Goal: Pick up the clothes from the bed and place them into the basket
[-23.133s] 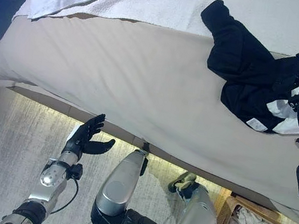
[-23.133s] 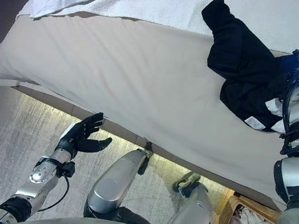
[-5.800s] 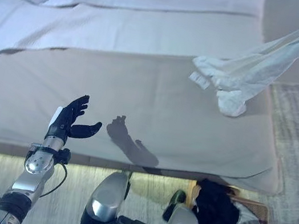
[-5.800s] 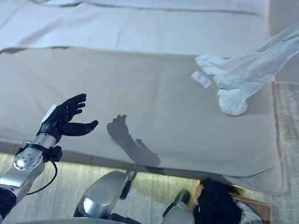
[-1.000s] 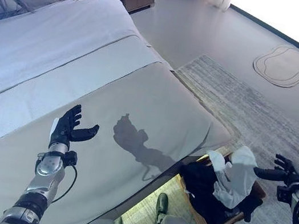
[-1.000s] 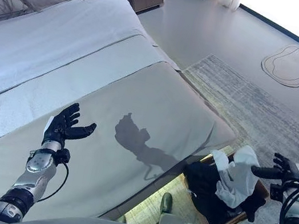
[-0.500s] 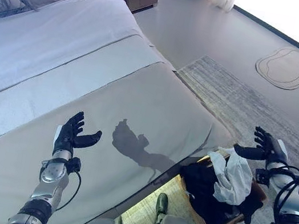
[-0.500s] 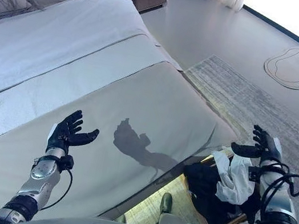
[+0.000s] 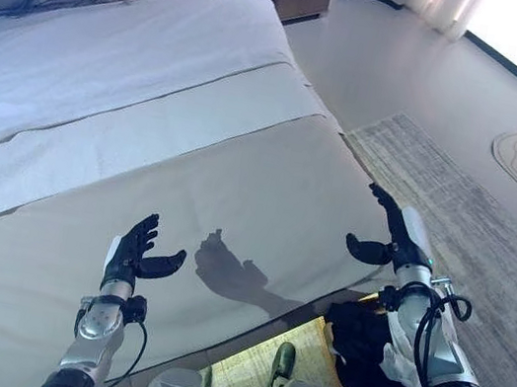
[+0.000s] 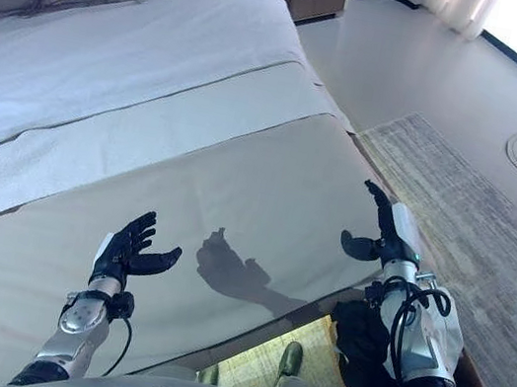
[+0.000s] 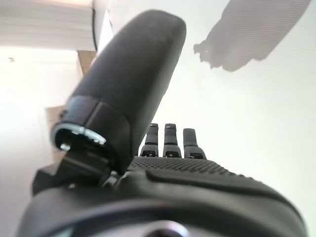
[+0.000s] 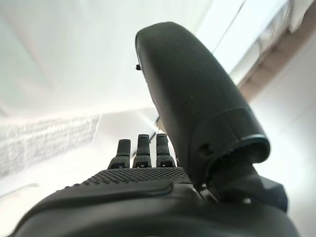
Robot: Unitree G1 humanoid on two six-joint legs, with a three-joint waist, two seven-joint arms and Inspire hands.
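Two garments, one black (image 9: 368,338) and one white (image 9: 403,349), lie bunched in the basket (image 10: 469,376) on the floor below the bed's near corner, soft and crumpled, partly hidden behind the right forearm. No clothing shows on the bed (image 9: 241,180); its taupe cover is smooth and flat, with white sheets and pillows toward the headboard. Right hand (image 9: 393,239) hovers over that corner, directly above the basket, fingers straight and spread wide, holding nothing. Left hand (image 9: 136,252) is raised over the cover's near edge, well apart from the basket, likewise spread and empty. Judgement: task looks complete; the right hand is nearer the clothes, which lie below it.
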